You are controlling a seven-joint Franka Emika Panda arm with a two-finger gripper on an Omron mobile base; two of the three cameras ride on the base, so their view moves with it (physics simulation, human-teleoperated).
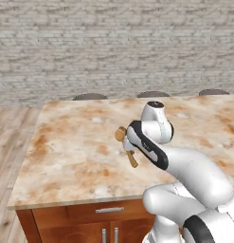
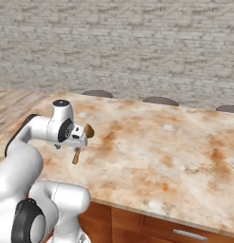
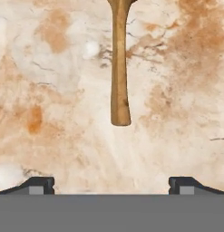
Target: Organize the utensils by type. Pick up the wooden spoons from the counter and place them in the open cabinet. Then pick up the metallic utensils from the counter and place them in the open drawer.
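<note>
We look straight down along the gripper (image 3: 111, 183) and see its two dark fingertips (image 3: 38, 185) standing far apart, as wide as they go, with nothing between them but bare stone. Nothing is held. Ahead of the fingers, centred on the gap between them, lies the wooden spoon (image 3: 119, 63) flat on the counter (image 3: 50, 136). Its handle runs straight toward us, the rounded butt end stopping short of the fingertips with a stretch of marbled beige and orange stone in between. The bowl end runs off beyond the far edge of the hand view.

From the left base view, the white arm bends over the counter (image 1: 76, 156) and covers only the middle of the wooden spoon (image 1: 121, 134); we catch the round brown bowl poking out beside the wrist and the handle tip emerging below it. From the right base view, the bowl of the wooden spoon (image 2: 89, 131) shows just past the hand, and the handle end slants out underneath. The spoon sits well in from the counter (image 2: 175, 152) edges. Below the near edge, a drawer (image 1: 109, 210) front with a short silver handle sits closed.
</note>
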